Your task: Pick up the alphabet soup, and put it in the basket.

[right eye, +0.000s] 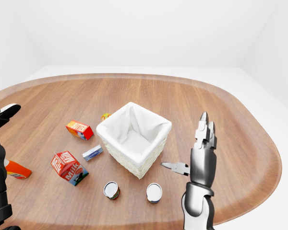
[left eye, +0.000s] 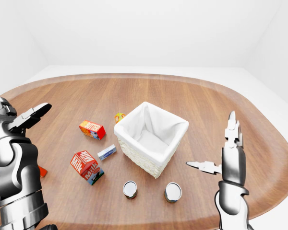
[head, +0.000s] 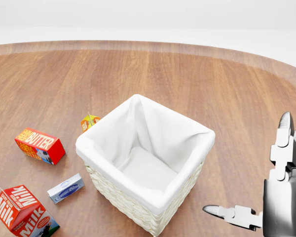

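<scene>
Two cans stand on the wooden table [left eye: 206, 103] below the basket in the left-eye view, one [left eye: 130, 189] on the left and one [left eye: 173, 192] on the right. Their labels are too small to tell which is the alphabet soup. The white-lined wicker basket [left eye: 140, 161] stands at the table's middle and is empty. My right hand [left eye: 217, 146] is open, fingers pointing up, to the right of the basket and of the right can. My left hand [left eye: 32, 116] is open at the left edge, away from the cans.
A butter box [left eye: 92, 129], a milk carton [left eye: 87, 167] and a small blue-white box [left eye: 107, 152] lie left of the basket. A small orange carton [left eye: 119, 116] stands behind its left corner. An orange bottle [right eye: 17, 170] lies at the far left.
</scene>
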